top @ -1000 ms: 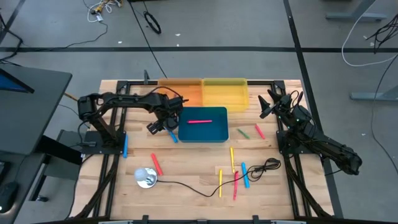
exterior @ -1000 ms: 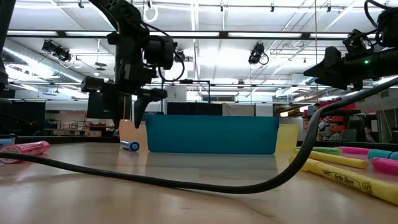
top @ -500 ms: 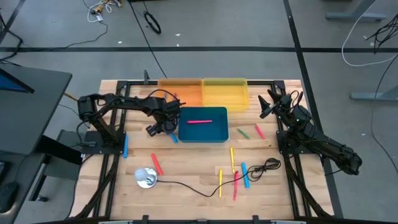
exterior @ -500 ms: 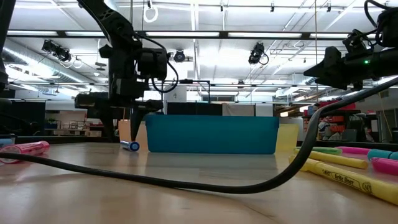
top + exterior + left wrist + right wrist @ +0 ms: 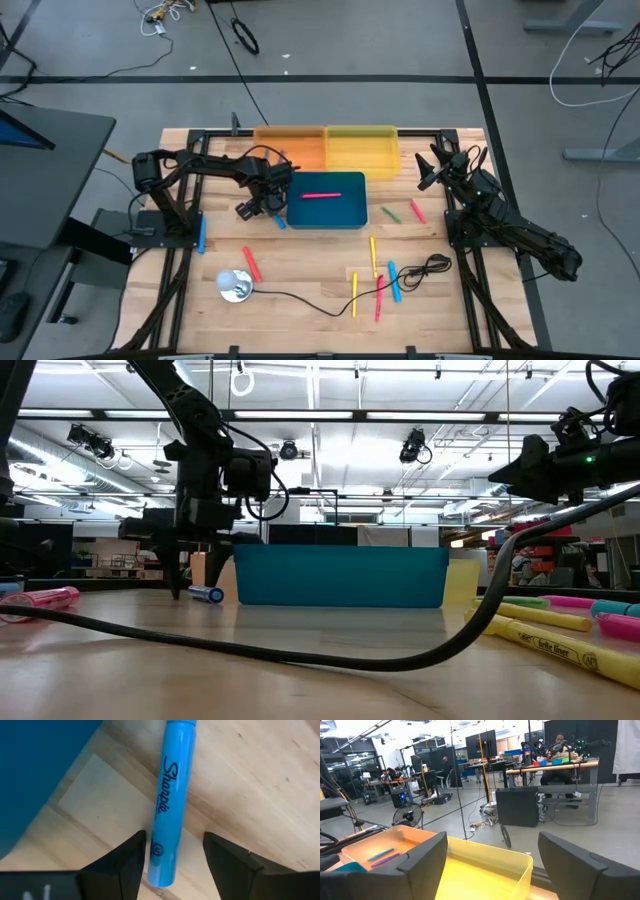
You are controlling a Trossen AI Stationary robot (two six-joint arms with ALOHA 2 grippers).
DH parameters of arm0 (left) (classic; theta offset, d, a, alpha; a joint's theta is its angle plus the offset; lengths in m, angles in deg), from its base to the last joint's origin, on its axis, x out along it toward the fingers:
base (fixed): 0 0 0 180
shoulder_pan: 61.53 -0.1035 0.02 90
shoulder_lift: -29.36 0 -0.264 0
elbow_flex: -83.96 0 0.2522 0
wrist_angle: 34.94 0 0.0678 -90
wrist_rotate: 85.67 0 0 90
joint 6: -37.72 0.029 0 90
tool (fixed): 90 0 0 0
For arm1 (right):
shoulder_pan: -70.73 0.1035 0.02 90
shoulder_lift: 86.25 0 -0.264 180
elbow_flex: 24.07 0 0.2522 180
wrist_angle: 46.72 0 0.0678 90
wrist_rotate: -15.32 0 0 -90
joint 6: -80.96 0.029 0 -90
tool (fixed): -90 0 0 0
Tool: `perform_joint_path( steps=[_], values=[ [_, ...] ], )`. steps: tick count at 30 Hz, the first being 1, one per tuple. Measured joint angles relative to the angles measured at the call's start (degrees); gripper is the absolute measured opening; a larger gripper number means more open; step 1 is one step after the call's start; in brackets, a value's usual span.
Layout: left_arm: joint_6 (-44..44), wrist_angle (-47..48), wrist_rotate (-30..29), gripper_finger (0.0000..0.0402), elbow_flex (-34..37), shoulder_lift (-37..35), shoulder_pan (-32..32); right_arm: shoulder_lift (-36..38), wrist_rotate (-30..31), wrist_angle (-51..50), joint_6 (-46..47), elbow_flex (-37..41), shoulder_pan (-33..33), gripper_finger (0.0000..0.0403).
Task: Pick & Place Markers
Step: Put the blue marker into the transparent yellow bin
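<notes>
Beside the teal bin (image 5: 326,213), the left hand (image 5: 172,857) straddles a blue marker (image 5: 170,800), fingers open, not yet gripping.

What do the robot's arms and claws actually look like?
Two slim black jointed arms with black cables looped alongside. The left gripper and right gripper each end in two flat, dark, wedge-shaped fingers. No markings can be made out on them.

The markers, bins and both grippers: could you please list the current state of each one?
Blue marker: flat on the table beside the teal bin, between the open left gripper's fingers, not gripped.
Pink marker: lying inside the teal bin.
Orange bin: holds a blue and a purple marker.
Yellow bin: contents not visible.
Right gripper: open, empty, raised near the yellow bin.
</notes>
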Motion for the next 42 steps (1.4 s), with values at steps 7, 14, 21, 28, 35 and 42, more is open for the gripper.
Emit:
perform_joint_path(
  steps=[7, 14, 21, 28, 35, 42],
  values=[
    [-5.7, 0.8, 1.0, 0.013, 0.0, 0.0, 0.0, 0.0, 0.0, 0.0, 0.0, 0.0, 0.0, 0.0314],
    [-9.5, 1.4, 2.6, 0.0069, 0.0, 0.1, 0.2, 0.0, 0.0, 0.0, 0.0, 0.0, 0.0, 0.0314],
    [-16.3, 1.4, 6.8, 0.0069, 0.2, -0.2, 0.6, 0.0, 0.0, 0.0, 0.0, 0.0, 0.0, 0.0314],
    [-21.5, 0.4, 15.2, 0.0069, 0.4, -2.6, 0.9, 0.0, 0.0, 0.0, 0.0, 0.0, 0.0, 0.0314],
    [-30.3, -3.9, 17.3, 0.0069, 0.0, -4.9, 0.9, 0.0, 0.0, 0.0, 0.0, 0.0, 0.0, 0.0314],
    [-35.4, -5.2, 16.8, 0.0069, -3.1, -6.3, 1.5, 0.0, 0.0, 0.5, 0.2, 0.0, 0.0, 0.0314]
  ],
)
